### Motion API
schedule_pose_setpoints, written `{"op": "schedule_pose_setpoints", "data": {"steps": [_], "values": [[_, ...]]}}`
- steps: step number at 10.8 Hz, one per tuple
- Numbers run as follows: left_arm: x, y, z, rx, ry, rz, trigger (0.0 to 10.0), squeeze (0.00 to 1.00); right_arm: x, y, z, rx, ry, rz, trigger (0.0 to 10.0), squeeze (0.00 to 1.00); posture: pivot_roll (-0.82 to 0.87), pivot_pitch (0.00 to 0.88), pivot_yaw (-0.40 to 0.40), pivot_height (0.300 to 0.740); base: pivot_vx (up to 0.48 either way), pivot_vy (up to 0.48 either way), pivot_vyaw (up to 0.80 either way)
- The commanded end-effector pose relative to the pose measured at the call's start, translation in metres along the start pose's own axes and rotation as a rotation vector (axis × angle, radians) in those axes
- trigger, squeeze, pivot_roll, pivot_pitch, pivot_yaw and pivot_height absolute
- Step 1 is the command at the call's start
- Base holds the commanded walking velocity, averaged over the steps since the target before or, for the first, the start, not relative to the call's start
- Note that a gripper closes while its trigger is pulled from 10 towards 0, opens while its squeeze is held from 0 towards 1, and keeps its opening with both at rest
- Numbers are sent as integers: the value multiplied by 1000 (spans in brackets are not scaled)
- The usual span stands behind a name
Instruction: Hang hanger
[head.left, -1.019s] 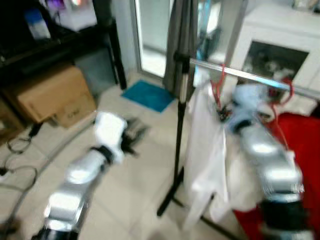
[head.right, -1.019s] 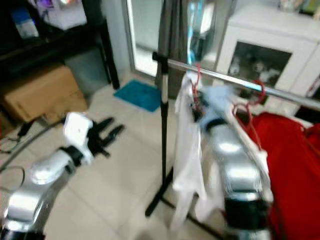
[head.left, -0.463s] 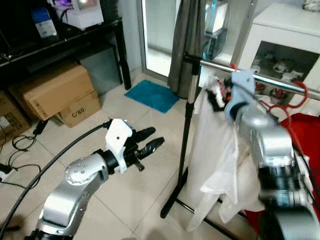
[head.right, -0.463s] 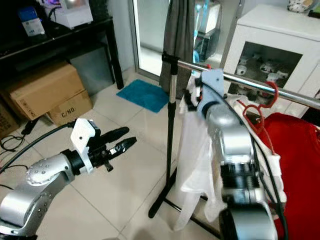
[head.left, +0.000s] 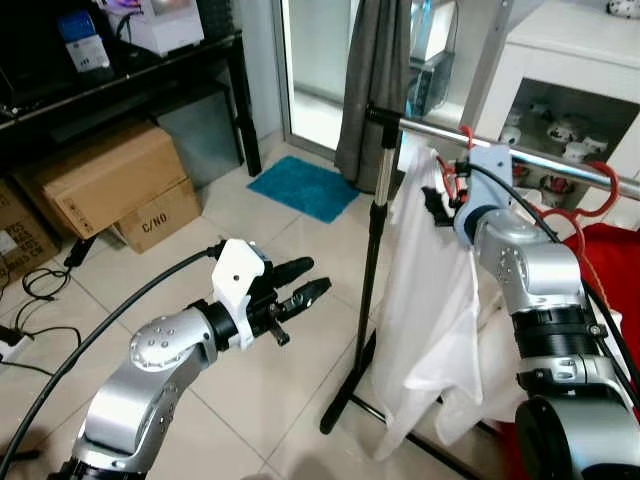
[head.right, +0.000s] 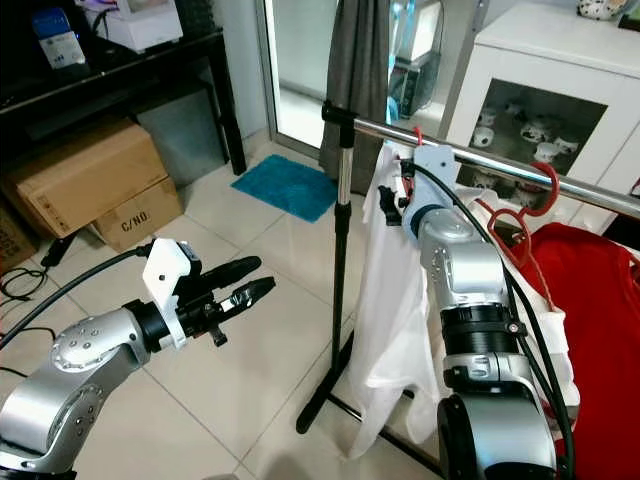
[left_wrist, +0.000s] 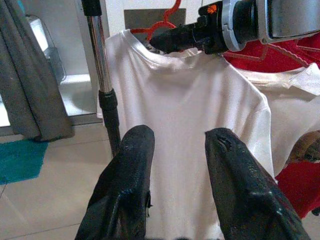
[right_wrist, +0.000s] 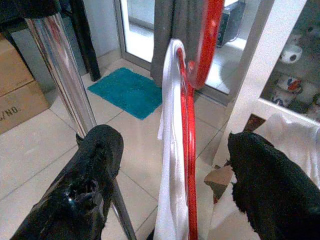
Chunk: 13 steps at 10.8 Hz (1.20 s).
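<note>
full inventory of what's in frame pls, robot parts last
rail: 1, chrome, on a black stand, right of centre
hangers: 2, red, hooked on the rail
shirts: 2, white, one hanging from the near hanger
red cloth: 1, far right under the rail
curtain: 1, grey, behind the stand
mat: 1, teal, on the floor by the door
boxes: at least 2, brown cardboard, under the black table at left
cabinet: 1, white, glass door, behind the rail
cable: black, on the floor at left
left tool: open, held out over the tiles
right tool: open, up at the near hanger
</note>
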<state>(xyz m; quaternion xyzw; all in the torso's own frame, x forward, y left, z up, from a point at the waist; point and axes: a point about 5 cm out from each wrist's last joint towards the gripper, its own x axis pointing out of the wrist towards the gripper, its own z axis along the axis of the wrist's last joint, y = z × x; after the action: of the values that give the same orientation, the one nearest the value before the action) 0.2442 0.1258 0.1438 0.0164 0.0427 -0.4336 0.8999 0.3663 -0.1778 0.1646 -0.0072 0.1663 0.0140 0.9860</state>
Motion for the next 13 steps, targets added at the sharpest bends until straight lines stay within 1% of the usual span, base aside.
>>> {"op": "schedule_pose_setpoints", "data": {"steps": [1, 4, 8, 11, 13], "values": [[1, 0, 0, 8, 10, -20, 10000, 0, 2, 1, 3, 21, -3, 9, 0, 0, 10, 0, 44, 740, 0, 0, 0], [2, 1, 0, 11, 11, -29, 10000, 0, 6, -3, -1, 32, 9, 4, 0, 0, 8, 0, 48, 740, 0, 0, 0], [2, 1, 1, 14, 11, -33, 10000, 0, 9, -7, 1, 38, -1, -7, 0, 0, 5, 0, 48, 740, 0, 0, 0], [2, 3, 1, 17, 12, -33, 10000, 0, 10, -9, 2, 32, -9, -11, 0, 0, 5, 0, 50, 740, 0, 0, 0], [4, 4, 1, 25, 10, -22, 10000, 0, 8, -8, 5, 1, -47, 12, 0, 0, 4, 0, 50, 740, 0, 0, 0]]}}
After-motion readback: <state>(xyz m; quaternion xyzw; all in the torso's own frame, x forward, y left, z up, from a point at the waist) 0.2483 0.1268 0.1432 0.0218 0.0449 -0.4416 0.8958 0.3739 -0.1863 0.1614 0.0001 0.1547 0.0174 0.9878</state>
